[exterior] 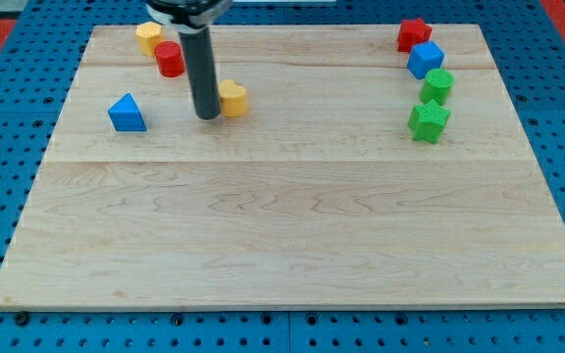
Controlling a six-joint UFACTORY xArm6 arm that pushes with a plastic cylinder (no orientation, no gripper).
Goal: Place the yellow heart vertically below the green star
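The yellow heart [233, 98] lies in the upper left part of the wooden board. My tip [207, 116] stands right against its left side, touching or almost touching it. The green star [428, 122] lies far off at the view's right, just below a green cylinder [437, 85]. The rod rises from the tip to the view's top edge and hides a little of the board behind it.
A blue triangle [127, 114] lies left of my tip. A red cylinder [170, 59] and a yellow hexagon [148, 37] sit at the top left. A red star [413, 35] and a blue cube [425, 60] sit at the top right. The board [282, 235] rests on a blue pegboard.
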